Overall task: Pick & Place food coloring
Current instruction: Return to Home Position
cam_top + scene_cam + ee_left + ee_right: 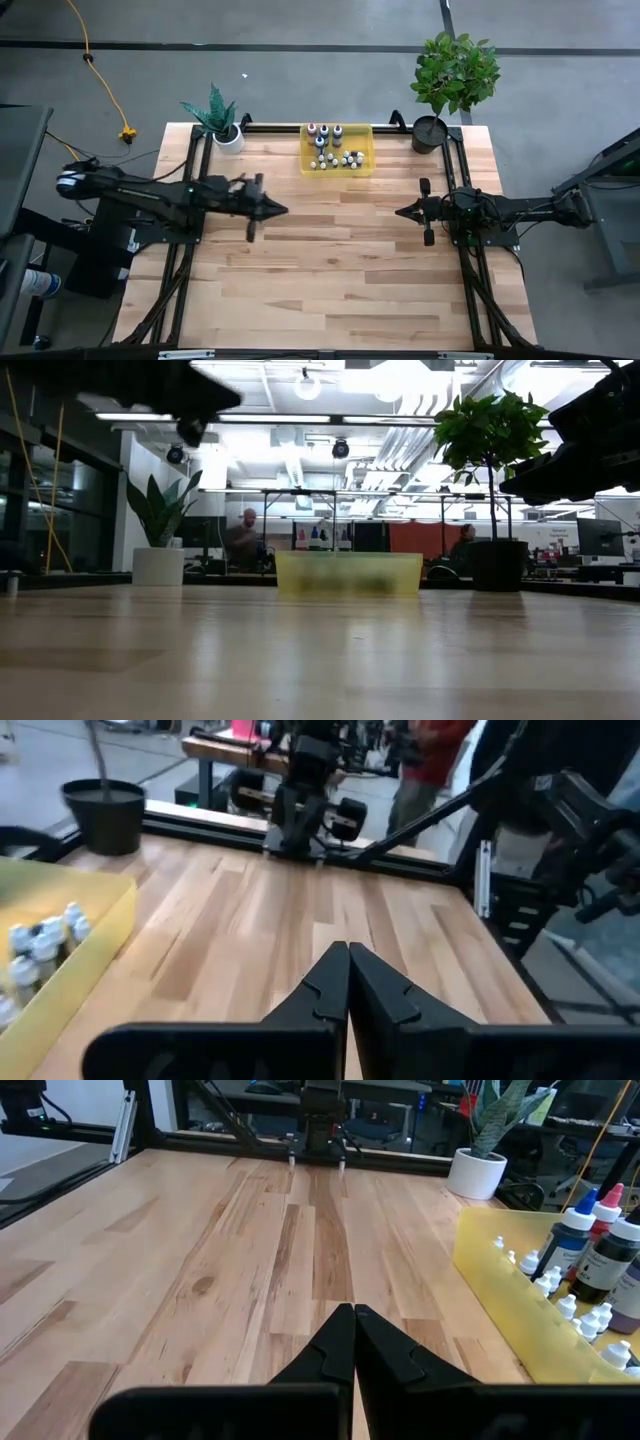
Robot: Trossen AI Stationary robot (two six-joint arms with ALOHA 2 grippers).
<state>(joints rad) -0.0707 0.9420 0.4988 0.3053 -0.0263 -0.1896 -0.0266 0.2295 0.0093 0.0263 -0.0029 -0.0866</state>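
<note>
Left gripper (281, 210) hovers over the wood-plank tabletop (330, 270), jaws pressed together. Snake plant (215, 115) back-left. The food coloring (332, 150) is in the yellow tray (362, 133) at back centre. Right gripper (399, 212) jaws pressed together. Leafy plant (455, 70) back-right. Office beyond, two people (243, 538) far off.

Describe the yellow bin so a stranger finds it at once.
At the far edge of the wooden table, between the white pot and the black pot, sits the yellow bin. It alone is translucent and box-shaped, holding the food coloring bottles.
</note>
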